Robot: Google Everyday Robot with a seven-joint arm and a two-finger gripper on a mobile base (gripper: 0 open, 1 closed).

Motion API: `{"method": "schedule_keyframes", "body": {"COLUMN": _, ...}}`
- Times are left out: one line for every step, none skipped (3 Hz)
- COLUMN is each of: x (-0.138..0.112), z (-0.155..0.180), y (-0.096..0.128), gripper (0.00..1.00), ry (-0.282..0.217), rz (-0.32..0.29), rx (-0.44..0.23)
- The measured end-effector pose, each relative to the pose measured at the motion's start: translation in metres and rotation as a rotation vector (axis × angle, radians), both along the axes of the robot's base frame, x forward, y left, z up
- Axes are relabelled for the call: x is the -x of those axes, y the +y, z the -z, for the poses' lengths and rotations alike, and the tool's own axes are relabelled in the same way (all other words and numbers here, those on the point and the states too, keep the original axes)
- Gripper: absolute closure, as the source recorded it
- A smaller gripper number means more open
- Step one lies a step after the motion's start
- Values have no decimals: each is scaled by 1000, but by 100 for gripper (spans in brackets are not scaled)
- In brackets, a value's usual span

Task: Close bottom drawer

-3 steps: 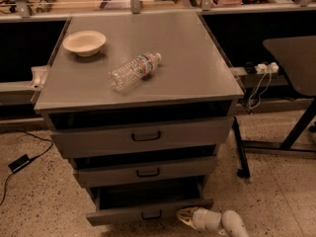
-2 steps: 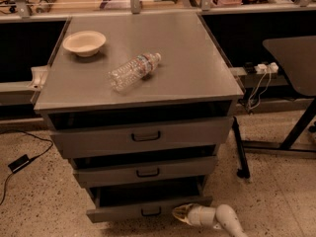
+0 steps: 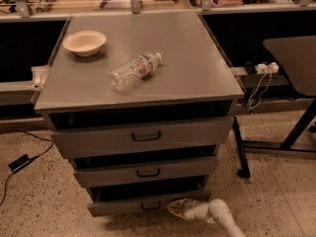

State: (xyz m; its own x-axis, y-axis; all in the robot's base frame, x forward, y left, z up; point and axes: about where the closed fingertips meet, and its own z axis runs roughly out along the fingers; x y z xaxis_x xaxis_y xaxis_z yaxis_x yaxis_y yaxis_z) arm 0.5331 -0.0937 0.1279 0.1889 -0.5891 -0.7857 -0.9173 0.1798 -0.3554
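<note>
Grey metal front: I see the bottom drawer (image 3: 116,209) as the narrowest, shortest panel of the stack, with a small dark loop handle (image 3: 150,206) at its centre.
Drawer state: it stands pulled out, with a dark gap showing above its front.
Drawer place: lowest in the cabinet (image 3: 217,90), at 6 o'clock in my view, just above the speckled floor (image 3: 276,191).
Gripper: my gripper (image 3: 173,207) sits at 3 o'clock from the handle, at the right end of the drawer front. I cannot tell whether it touches the front, but it is closed.
Arm: white arm (image 3: 219,214), entering from 5 o'clock.
Drawers counted: three, each standing out a little.
Cabinet top counted: one pale bowl (image 3: 84,42) at 10 o'clock; one clear bottle (image 3: 134,71) lying on its side near the middle.
Floor counted: one black adapter (image 3: 19,163) at 9 o'clock.
</note>
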Motion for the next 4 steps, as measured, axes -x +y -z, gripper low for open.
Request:
{"method": "schedule_keyframes", "body": {"x": -18, "z": 1, "y": 5, "gripper": 100, "ry": -9, "rz": 34, "rx": 4}}
{"method": "schedule_keyframes", "body": {"x": -34, "z": 4, "y": 7, "gripper": 82, "ry": -12, "rz": 65, "rx": 9}}
{"method": "schedule_keyframes", "body": {"x": -36, "z": 4, "y": 8, "gripper": 51, "ry": -13, "rz": 69, "rx": 11}}
{"method": "schedule_keyframes", "body": {"x": -36, "z": 4, "y": 8, "gripper": 26, "ry": -13, "rz": 69, "rx": 11}}
